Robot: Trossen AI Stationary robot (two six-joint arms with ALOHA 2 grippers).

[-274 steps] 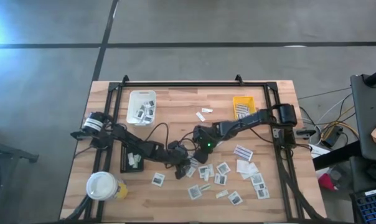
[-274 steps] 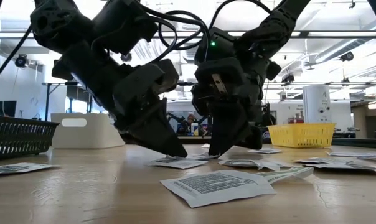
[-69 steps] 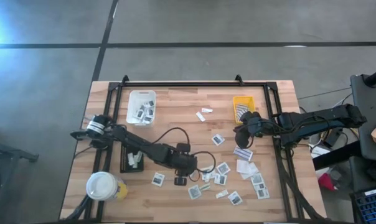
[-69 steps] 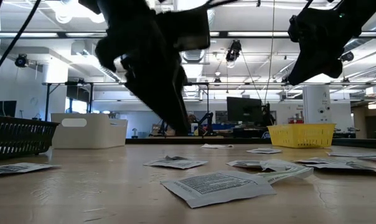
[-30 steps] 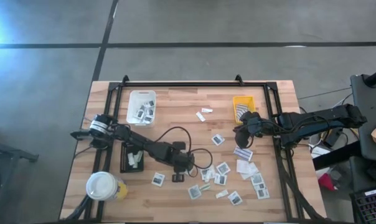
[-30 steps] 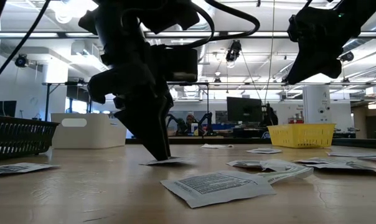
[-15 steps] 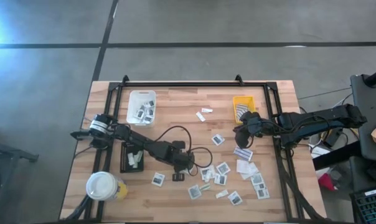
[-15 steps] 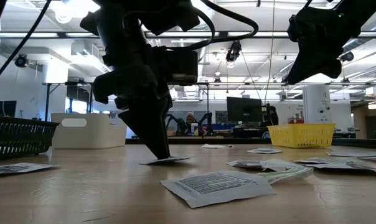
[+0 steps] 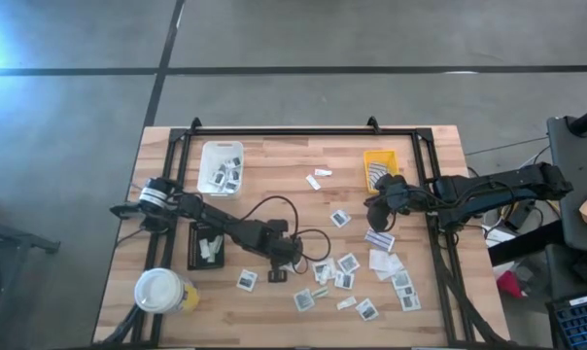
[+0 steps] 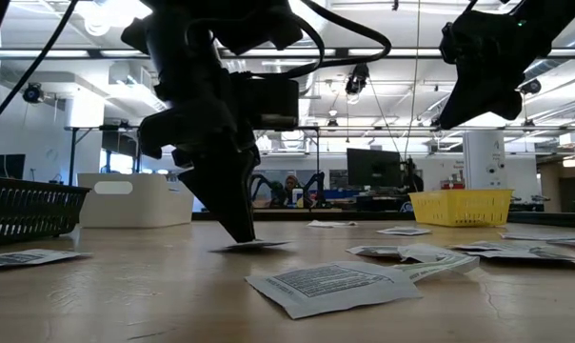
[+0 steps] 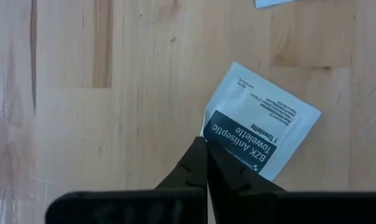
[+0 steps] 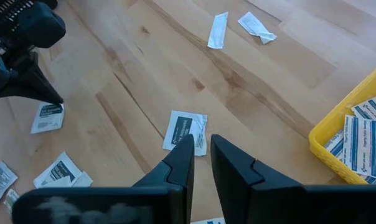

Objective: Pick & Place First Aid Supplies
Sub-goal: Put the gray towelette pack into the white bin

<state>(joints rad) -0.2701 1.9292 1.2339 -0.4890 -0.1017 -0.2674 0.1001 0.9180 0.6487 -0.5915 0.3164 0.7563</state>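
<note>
A white towelette packet (image 11: 263, 134) with a dark printed patch lies flat on the wood table (image 11: 101, 112). My left gripper (image 11: 205, 144) is shut at the packet's edge, near the table's middle (image 9: 295, 261). In the low view its fingers (image 10: 238, 229) slant down onto the packet (image 10: 254, 246). More first aid supplies (image 9: 357, 282) lie scattered toward the near right. My right gripper (image 12: 202, 142) hangs above the table by the yellow tray (image 9: 379, 167). It is open by a narrow gap, with nothing between its fingers. Another packet (image 12: 187, 132) lies on the table below it. My left gripper pinches the packet's edge beside the dark patch (image 11: 214, 138) between its two fingertips. The fingers slant steeply down from above. The packet still lies on the table; whether its pinched edge is raised I cannot tell.
A white tray (image 9: 221, 167) with packets stands at the far left. A black tray (image 9: 206, 245) and a white-topped yellow cup (image 9: 160, 290) stand at the near left. Two small strips (image 9: 318, 178) lie in the far middle, and a black cable (image 9: 264, 209) loops over the table.
My left gripper has stayed in place over the packet and has shut on its edge. The packet has stayed on the table. My right arm has moved up and over to the yellow tray.
</note>
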